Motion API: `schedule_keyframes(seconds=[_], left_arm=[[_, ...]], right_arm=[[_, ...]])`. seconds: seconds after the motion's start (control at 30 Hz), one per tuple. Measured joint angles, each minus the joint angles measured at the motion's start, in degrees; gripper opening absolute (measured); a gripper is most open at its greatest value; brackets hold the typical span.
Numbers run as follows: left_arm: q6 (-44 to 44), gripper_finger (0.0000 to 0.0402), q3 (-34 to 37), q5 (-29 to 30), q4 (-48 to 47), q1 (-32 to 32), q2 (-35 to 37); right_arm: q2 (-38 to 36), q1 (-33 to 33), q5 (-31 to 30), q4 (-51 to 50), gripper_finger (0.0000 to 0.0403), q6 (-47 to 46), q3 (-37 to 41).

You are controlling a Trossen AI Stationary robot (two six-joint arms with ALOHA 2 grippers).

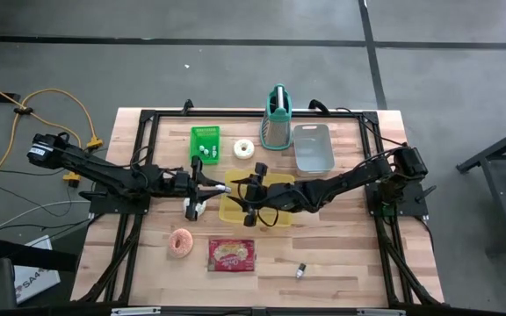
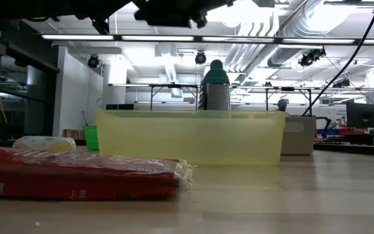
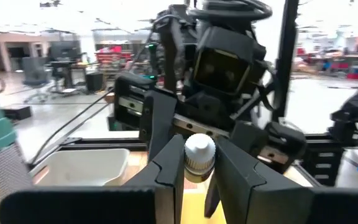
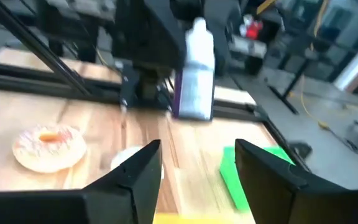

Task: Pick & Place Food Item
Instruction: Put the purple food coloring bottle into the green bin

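Bottle: my left end effector [image 3: 194, 177] clenches a smooth white-capped bottle [image 3: 199, 155] beside the translucent yellow bin [image 1: 235, 197].
Right end effector [image 4: 197, 168]: released, fingers spread.
Bench [image 1: 341, 254]: pale wood planks.

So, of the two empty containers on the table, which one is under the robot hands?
The yellow tray at the table's middle; both hands meet above it. The grey bin stands apart at the far edge, beside the grater.

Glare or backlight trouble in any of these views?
High view: even light, no hot spots on the table. Low view: ceiling strips glare, the arms overhead are silhouettes, the yellow bin glows through. Left wrist view: bright room behind, yet the bottle cap in the left claw reads fine.
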State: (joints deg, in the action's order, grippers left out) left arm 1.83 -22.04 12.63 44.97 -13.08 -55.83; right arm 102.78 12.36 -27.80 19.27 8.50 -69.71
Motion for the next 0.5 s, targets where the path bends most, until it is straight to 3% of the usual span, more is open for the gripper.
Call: schedule_keyframes(seconds=[0.33,0.5], left_arm=[[-3.00,0.0061,0.02,14.06,-7.11,3.00,0.00],[-6.14,0.0061,0.04,15.41,-14.14,8.41,0.33]], right_arm=[[0.00,0.02,-2.28,-10.59,0.0203,-9.45,0.00],[0.00,0.02,-2.04,-13.58,0.0202,-12.87,0.00]])
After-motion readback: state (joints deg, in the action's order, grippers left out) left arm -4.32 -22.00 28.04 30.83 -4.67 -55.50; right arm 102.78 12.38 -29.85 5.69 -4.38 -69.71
